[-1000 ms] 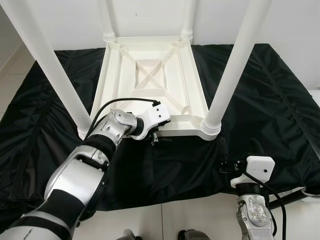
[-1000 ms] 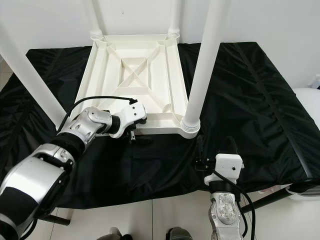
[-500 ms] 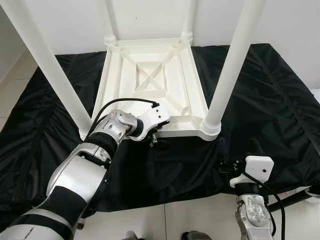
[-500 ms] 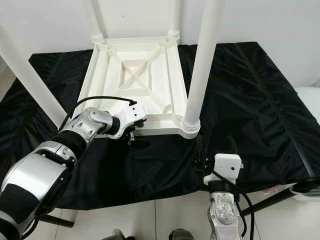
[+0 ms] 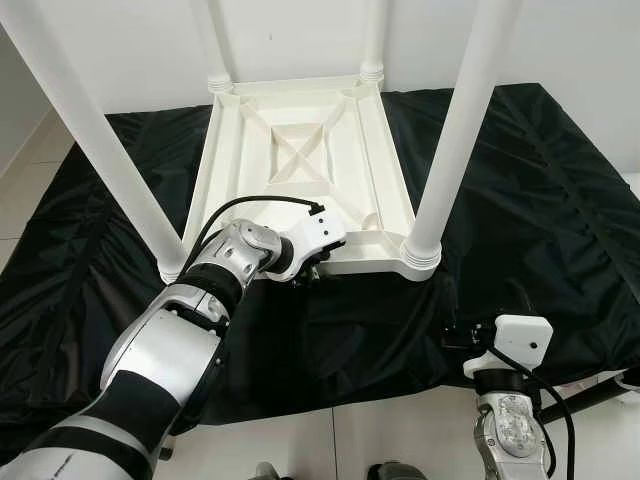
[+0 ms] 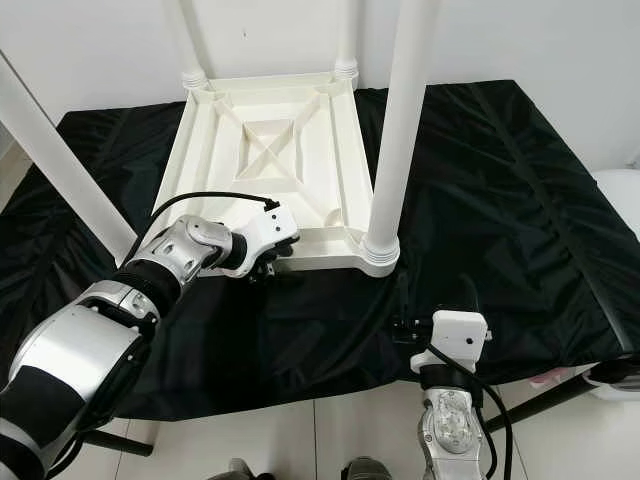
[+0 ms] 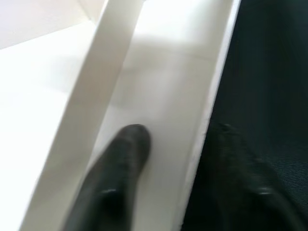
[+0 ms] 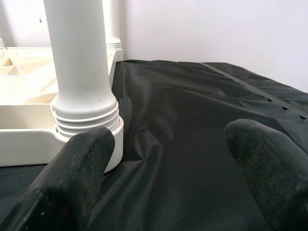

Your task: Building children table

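While a black cloth (image 5: 560, 190) covers the whole surface, the white children table (image 5: 300, 160) lies upside down on it, its ribbed underside facing up and its four legs standing upright from the corners. The near right leg (image 5: 455, 130) screws into a ringed collar at the near right corner; the near left leg (image 5: 90, 130) rises from the near left corner.

Reaching in from the robot's left, the left arm brings the left claw (image 5: 310, 275) to the middle of the table's near edge. From the wrist, one black finger (image 7: 120, 168) lies on the white inside of the rim wall and the other finger (image 7: 240, 178) sits outside over the black cloth, so the claw straddles the near rim. Whether it presses the rim tight cannot be told.

Close beside the table, the right claw (image 8: 168, 168) hovers low over the cloth at the near right, fingers spread wide and holding nothing, with the near right leg just ahead of it.
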Controlling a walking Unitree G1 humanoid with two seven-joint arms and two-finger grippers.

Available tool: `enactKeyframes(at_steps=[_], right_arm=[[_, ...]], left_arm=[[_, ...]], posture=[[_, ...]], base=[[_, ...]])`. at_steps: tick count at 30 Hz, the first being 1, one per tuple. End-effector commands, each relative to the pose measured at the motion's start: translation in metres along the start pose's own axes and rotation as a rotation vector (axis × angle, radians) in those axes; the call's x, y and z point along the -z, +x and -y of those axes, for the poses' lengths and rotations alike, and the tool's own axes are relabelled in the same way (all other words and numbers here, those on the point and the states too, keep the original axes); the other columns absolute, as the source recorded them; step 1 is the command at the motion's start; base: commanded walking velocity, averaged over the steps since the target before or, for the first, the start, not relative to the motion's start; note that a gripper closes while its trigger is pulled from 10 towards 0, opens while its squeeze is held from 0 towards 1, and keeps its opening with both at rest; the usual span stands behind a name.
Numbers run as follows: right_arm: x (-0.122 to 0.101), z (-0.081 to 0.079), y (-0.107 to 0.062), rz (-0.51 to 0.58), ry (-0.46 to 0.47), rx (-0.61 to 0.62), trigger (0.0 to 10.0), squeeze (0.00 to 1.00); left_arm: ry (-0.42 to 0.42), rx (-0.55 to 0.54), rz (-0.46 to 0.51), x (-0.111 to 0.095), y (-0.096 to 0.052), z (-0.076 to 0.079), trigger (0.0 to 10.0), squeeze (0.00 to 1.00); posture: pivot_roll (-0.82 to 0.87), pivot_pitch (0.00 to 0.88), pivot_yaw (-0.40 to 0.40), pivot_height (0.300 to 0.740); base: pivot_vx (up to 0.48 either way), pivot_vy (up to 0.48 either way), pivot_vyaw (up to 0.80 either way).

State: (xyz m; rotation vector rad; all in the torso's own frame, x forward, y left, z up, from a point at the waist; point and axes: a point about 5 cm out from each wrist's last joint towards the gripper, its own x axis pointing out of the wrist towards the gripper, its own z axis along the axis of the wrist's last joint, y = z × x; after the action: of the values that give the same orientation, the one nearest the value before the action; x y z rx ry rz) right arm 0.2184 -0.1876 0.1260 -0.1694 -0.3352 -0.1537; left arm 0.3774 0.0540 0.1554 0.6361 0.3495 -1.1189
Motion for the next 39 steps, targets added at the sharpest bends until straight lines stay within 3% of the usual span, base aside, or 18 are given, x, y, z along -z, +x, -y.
enactKeyframes(at_steps=[1,21,25,29,31,33,36,37,39], right_arm=[[0.000,-0.001,-0.003,-0.004,0.003,0.006,10.0,0.00],[0.002,0.002,-0.001,-0.011,0.007,0.022,10.0,0.00],[0.003,0.012,0.028,0.014,0.015,0.022,10.0,0.00],[0.001,0.016,0.043,0.031,0.026,0.027,10.0,0.00],[-0.003,0.018,0.071,0.066,0.037,0.011,10.0,0.00],[-0.003,0.018,0.071,0.066,0.037,0.011,10.0,0.00],[-0.014,0.019,0.112,0.116,0.044,-0.014,10.0,0.00],[-0.014,0.019,0.112,0.116,0.044,-0.014,10.0,0.00],[-0.025,0.019,0.140,0.141,0.061,-0.019,10.0,0.00]], left_arm=[[-0.013,0.000,-0.021,0.003,0.000,-0.001,0.0,0.00],[-0.006,0.036,-0.010,0.007,-0.005,0.000,0.0,0.00],[0.007,0.034,0.141,-0.014,-0.018,-0.011,0.0,0.00],[0.020,0.026,0.203,-0.026,-0.023,-0.015,0.0,0.00],[0.038,0.024,0.321,-0.049,-0.036,-0.019,0.0,0.00],[0.038,0.024,0.321,-0.049,-0.036,-0.019,0.0,0.00],[0.063,0.007,0.472,-0.078,-0.057,-0.019,0.0,0.00],[0.063,0.007,0.472,-0.078,-0.057,-0.019,0.0,0.00],[0.074,-0.035,0.563,-0.095,-0.075,-0.020,0.0,0.00]], posture=[[-0.17,0.067,0.133,0.740],[-0.16,0.089,0.137,0.740],[-0.15,0.098,0.121,0.740],[-0.13,0.099,0.108,0.740],[-0.12,0.098,0.094,0.740],[-0.12,0.098,0.094,0.740],[-0.10,0.092,0.060,0.740],[-0.10,0.092,0.060,0.740],[-0.08,0.089,0.032,0.740]], base=[[0.000,0.000,0.00],[0.000,0.000,0.00],[0.000,0.000,0.00],[0.000,0.000,0.00],[0.000,0.000,0.00],[0.000,0.000,0.00],[0.000,0.000,0.00],[0.000,0.000,0.00],[0.000,0.000,0.00]])
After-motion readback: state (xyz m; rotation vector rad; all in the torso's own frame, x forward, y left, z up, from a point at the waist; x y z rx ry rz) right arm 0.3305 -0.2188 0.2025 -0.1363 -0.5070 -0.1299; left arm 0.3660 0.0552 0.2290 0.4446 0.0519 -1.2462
